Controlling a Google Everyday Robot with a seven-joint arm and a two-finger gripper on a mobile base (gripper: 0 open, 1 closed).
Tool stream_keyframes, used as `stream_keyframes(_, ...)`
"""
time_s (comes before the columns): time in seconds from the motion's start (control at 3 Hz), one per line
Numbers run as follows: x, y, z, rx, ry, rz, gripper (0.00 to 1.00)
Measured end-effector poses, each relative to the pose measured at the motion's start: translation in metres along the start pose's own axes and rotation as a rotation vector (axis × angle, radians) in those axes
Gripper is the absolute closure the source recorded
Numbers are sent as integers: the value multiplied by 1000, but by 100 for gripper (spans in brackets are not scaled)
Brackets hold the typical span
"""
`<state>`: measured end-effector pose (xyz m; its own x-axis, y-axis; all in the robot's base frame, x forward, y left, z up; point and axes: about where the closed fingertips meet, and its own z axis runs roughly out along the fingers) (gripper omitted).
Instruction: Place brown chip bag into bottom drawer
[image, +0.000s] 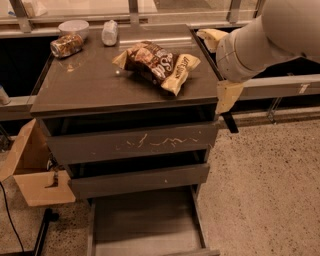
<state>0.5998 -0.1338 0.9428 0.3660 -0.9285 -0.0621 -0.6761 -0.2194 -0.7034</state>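
1 open bottom drawer (145, 225); claw (226, 97) right of brown chip bag (157, 62)

The brown chip bag (159, 65) lies crumpled on the tabletop (90, 85), upper centre of frame. The dark, shallow bottom drawer (145, 225) stands pulled open, bottom centre. The claw (227, 102) hangs beside the tabletop's right edge.

Speckled stone floor (265, 185), dark drawer cabinet (90, 85), metal rail (285, 85) behind, cardboard box (35, 170) at left
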Motion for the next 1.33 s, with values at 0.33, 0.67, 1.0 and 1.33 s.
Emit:
stream_keyframes(0.33, -9, -22, 28, 34, -103, -136, 0)
stream_keyframes(0.67, -11, -36, 41, 34, -170, -261, 0)
stream_keyframes(1.0, -10, -39, 40, 44, -168, -312, 0)
stream_keyframes(1.33, -10, -38, 40, 43, -167, -305, 0)
